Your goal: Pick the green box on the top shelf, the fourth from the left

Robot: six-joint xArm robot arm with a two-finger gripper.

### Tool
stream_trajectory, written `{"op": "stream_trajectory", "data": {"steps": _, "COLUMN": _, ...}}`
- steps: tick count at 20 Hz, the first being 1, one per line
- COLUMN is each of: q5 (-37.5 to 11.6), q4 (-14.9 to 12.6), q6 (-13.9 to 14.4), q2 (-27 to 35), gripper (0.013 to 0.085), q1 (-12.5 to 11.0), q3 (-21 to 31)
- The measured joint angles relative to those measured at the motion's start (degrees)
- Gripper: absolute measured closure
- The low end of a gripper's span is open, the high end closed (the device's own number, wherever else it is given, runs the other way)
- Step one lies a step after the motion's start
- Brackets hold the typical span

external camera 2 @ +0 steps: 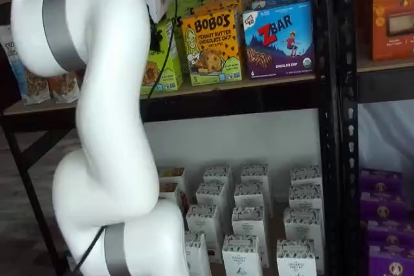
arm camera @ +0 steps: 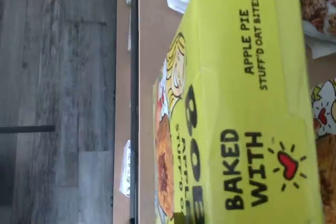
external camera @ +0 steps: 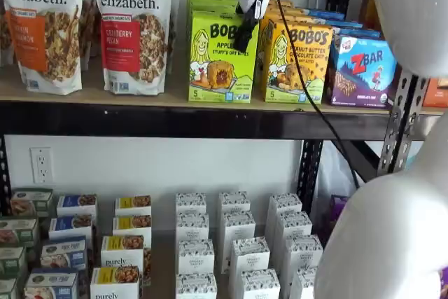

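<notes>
The green box (external camera: 220, 61) stands upright on the top shelf (external camera: 140, 99), with more green cartons behind it. Its lime top, reading "APPLE PIE", fills the wrist view (arm camera: 236, 119), very close to the camera. My gripper (external camera: 245, 33) hangs over the box's right top edge, its white body above and a black finger against the carton's upper right corner. In a shelf view the arm hides part of the green box (external camera 2: 162, 63), and the gripper (external camera 2: 155, 37) shows as a white body with a dark finger in front of it. No gap between the fingers shows, so I cannot tell whether they grip.
A yellow-orange Bobo's box (external camera: 297, 61) stands right beside the green one, then a blue Z Bar box (external camera: 364, 68). Granola bags (external camera: 133, 26) stand to the left. Rows of white boxes (external camera: 238, 243) fill the shelf below. The white arm (external camera 2: 97, 127) covers the left of a shelf view.
</notes>
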Motion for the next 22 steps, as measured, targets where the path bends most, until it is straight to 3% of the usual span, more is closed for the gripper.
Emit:
{"op": "stream_trajectory", "data": {"steps": 3, "q5": -0.03, "q4": -0.01, "q6": 0.02, "q2": -0.05, "gripper": 0.0570, "q1": 0.02, "q3": 0.07}}
{"op": "stream_trajectory", "data": {"steps": 7, "q5": 0.13, "q4": 0.13, "q6": 0.03, "q2": -0.04, "gripper": 0.0690, "q1": 0.03, "q3": -0.01}}
{"op": "stream_trajectory", "data": {"steps": 22, "q5": 1.18, "q4": 0.03, "q6": 0.42, "q2": -0.07, "gripper": 0.0690, "q1": 0.32, "q3": -0.59}}
